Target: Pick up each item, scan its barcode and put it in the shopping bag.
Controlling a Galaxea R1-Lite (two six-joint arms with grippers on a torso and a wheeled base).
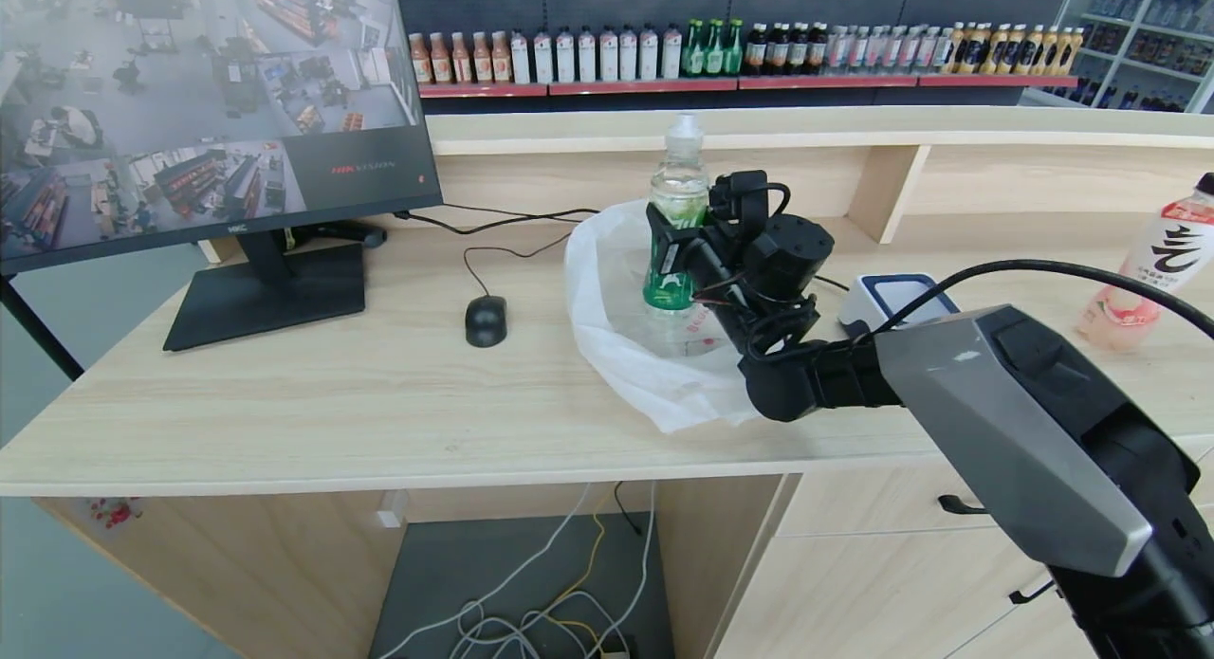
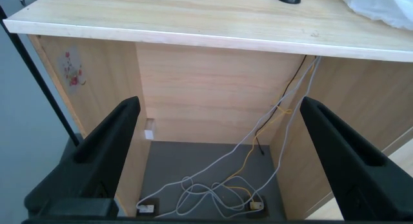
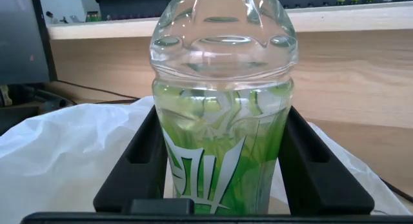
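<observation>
I am clamping my right end effector (image 1: pixel 675 247) on the upright green-labelled bottle (image 1: pixel 679 180) at the limp shopping bag (image 1: pixel 607 299); releasing here is risking a topple.

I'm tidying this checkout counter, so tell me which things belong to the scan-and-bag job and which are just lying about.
Job: green-label bottle in the right gripper, shopping bag, scanner, pink bottle.
Lying about: monitor, mouse, cables, shelf bottles.
</observation>
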